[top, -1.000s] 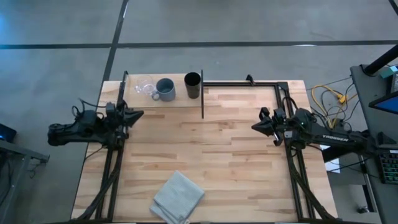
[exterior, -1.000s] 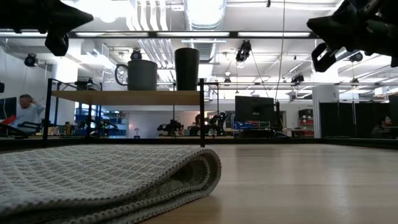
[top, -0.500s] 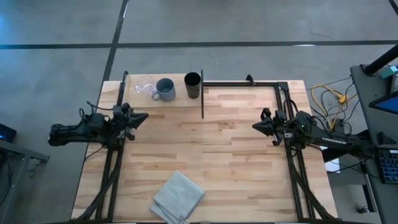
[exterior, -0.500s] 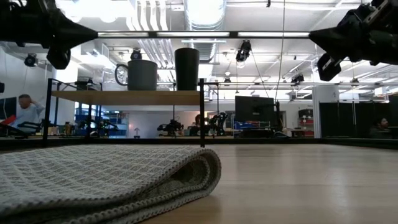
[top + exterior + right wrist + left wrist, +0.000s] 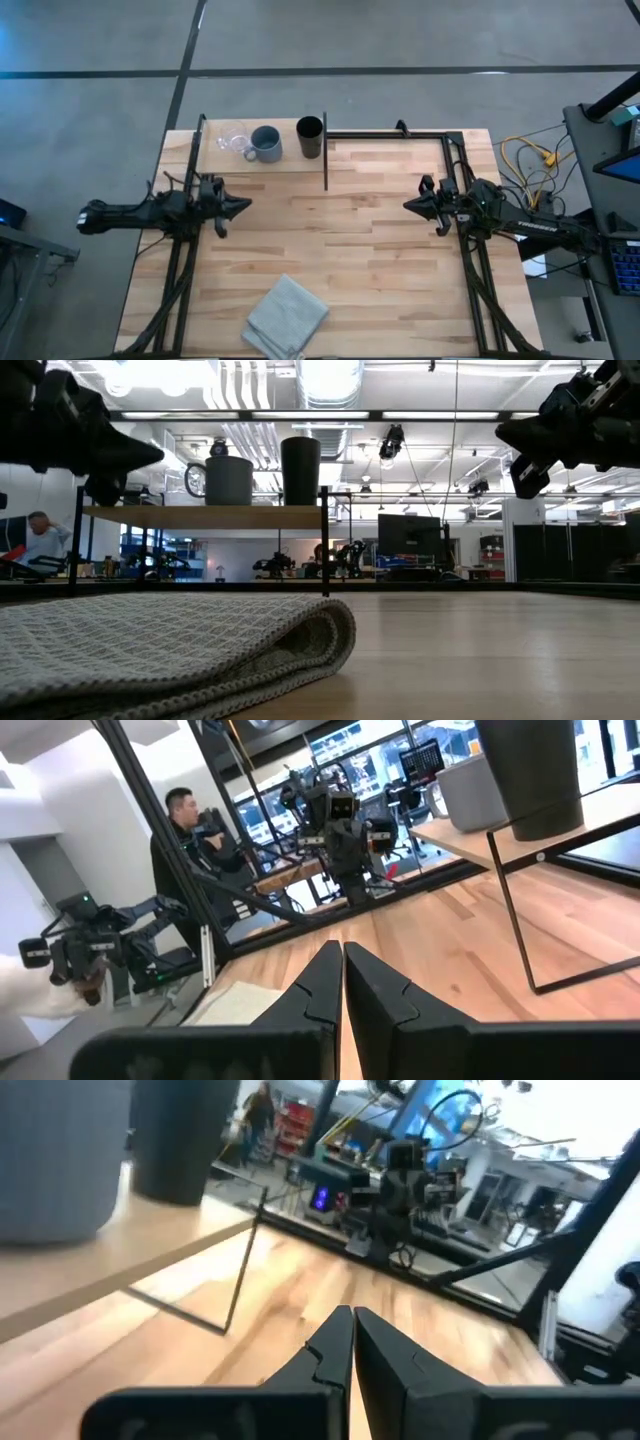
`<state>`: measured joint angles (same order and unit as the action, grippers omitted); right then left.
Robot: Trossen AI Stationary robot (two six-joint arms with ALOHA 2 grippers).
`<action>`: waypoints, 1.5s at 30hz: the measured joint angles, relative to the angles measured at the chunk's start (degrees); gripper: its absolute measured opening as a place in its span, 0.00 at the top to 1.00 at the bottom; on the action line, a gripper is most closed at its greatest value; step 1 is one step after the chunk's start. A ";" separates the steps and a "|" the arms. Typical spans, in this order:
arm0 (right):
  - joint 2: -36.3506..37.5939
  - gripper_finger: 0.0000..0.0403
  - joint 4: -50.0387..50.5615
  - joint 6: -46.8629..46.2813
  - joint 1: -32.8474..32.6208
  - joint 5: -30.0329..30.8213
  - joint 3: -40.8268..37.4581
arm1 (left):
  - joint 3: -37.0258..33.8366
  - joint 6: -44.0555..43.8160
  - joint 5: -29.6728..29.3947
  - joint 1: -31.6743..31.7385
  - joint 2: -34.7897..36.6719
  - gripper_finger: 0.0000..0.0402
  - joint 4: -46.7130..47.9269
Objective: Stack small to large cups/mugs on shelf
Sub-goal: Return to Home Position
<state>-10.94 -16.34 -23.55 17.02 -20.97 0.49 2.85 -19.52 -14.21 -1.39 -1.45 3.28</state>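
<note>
Three vessels stand upright in a row on the pale wooden shelf (image 5: 262, 160) at the table's far left: a clear glass cup (image 5: 231, 137), a blue-grey mug (image 5: 266, 143) and a taller black cup (image 5: 310, 136). In the low view the mug (image 5: 229, 480) and black cup (image 5: 300, 470) show on the shelf board (image 5: 205, 516). My left gripper (image 5: 243, 205) is shut and empty, near the left edge, nearer than the shelf. My right gripper (image 5: 409, 204) is shut and empty near the right edge.
A folded grey cloth (image 5: 287, 316) lies near the table's front edge, large in the low view (image 5: 170, 650). Black metal uprights (image 5: 326, 150) stand at the shelf's ends. A black frame (image 5: 400, 134) runs along the table's far right. A person (image 5: 185, 820) stands beyond the table.
My left gripper has moved toward the table's right and a little toward the near edge, staying shut. My right gripper has shifted slightly. The cups stand as before.
</note>
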 joint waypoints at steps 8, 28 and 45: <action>0.00 0.98 1.91 -0.36 -0.02 -4.48 0.02 | -0.59 0.83 1.47 0.02 -0.64 1.00 -1.00; -0.09 0.98 1.93 -1.59 -0.02 -6.01 0.04 | -0.81 0.48 1.63 0.02 -1.88 1.00 -2.43; -0.11 0.98 5.47 -122.27 -0.02 -6.07 0.04 | -0.81 0.43 1.57 0.02 -1.88 1.00 -2.73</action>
<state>-11.05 -10.87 -145.82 16.99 -27.05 0.54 2.04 -19.09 -12.64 -1.37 -3.33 0.56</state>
